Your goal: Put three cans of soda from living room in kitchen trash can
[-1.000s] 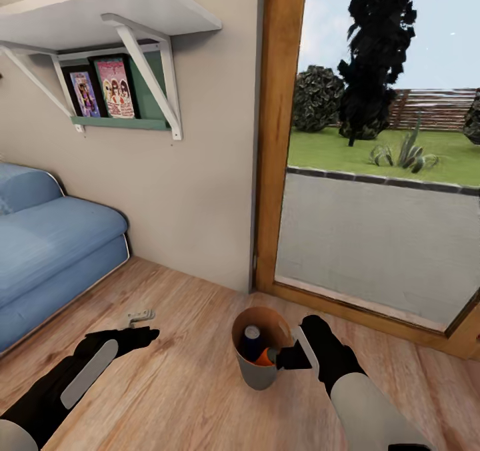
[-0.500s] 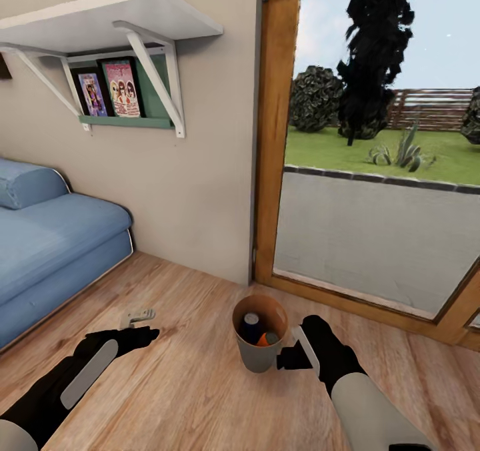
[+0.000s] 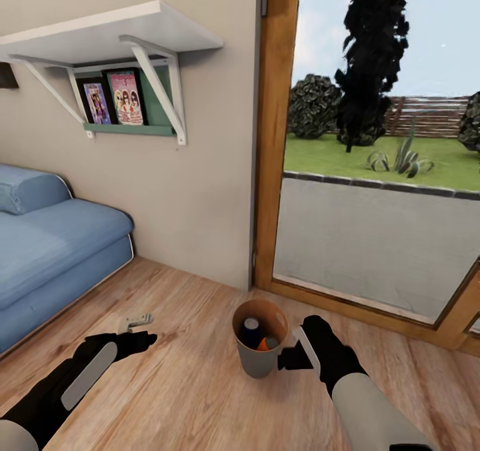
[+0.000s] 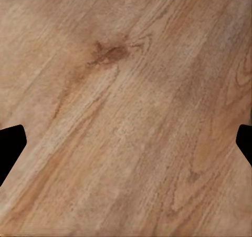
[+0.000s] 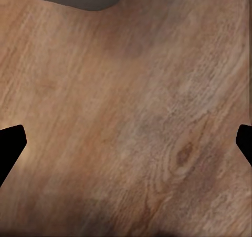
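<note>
The trash can (image 3: 260,347) stands on the wood floor (image 3: 187,384) by the glass door (image 3: 373,224) — a blue can (image 3: 251,331) and an orange can (image 3: 268,343) inside. Both grippers — left (image 4: 126,142), right (image 5: 126,142) — are spread wide, holding nothing

Room corner with sofa, wall shelves and a glass door onto a garden.
Blue sofa (image 3: 47,251) at the left on the wood floor (image 3: 187,377), against a beige wall (image 3: 200,191). White shelf (image 3: 113,34) on brackets above a green shelf (image 3: 127,128) holding two upright picture books (image 3: 113,99). Small grey metal piece (image 3: 136,320) lies on the floor. Wooden door frame (image 3: 273,131) beside the glass; outside, paved strip (image 3: 373,237), lawn (image 3: 347,154), bushes (image 3: 317,107), dark tall tree (image 3: 377,44), spiky plant (image 3: 403,157), fence (image 3: 430,116).
</note>
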You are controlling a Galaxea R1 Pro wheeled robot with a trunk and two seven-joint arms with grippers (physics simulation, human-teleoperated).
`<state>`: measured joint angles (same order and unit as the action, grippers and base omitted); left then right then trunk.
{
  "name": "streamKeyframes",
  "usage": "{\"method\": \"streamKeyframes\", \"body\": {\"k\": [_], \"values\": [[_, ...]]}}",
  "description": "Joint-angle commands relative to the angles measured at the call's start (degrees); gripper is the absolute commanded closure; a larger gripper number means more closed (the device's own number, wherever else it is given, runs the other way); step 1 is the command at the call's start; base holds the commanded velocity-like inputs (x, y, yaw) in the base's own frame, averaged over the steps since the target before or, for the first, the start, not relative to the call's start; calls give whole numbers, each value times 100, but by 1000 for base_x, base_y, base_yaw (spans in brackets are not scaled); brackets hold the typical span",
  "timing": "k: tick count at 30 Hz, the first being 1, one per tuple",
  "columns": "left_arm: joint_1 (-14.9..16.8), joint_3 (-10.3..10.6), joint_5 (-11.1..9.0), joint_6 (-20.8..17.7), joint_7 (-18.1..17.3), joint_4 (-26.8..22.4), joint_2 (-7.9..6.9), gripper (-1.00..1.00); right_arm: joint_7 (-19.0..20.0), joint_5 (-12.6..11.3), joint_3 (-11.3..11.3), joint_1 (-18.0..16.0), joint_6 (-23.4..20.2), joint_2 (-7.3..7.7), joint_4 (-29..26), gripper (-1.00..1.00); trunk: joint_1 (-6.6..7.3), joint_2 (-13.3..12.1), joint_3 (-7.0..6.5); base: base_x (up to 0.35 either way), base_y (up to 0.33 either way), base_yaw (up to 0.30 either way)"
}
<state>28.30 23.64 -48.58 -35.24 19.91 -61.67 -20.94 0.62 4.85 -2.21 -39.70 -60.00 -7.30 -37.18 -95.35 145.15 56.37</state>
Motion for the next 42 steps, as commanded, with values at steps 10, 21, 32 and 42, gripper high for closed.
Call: {"method": "streamKeyframes", "body": {"k": [10, 21, 32, 42], "values": [[0, 0, -2, 0, -5, 132, 49, -100, -6, 12, 15, 6, 0, 0, -4, -100, 25, -14, -222, 0, 0, 0], [1, 7, 9, 14, -5, 149, 114, -100, -41, 46, 50, 14, 0, 0, -38, -100, 54, -29, -466, 0, 0, 0], [1, 21, 30, 319, 4, 245, 303, -100, -78, 51, 70, 85, 177, 104, -87, -100, 82, -43, -710, 0, 0, 0], [1, 79, 55, 948, -10, 1222, 513, -100, -73, 51, 80, 437, 1067, 254, -88, -100, 108, -57, -931, 0, 0, 0]]}}
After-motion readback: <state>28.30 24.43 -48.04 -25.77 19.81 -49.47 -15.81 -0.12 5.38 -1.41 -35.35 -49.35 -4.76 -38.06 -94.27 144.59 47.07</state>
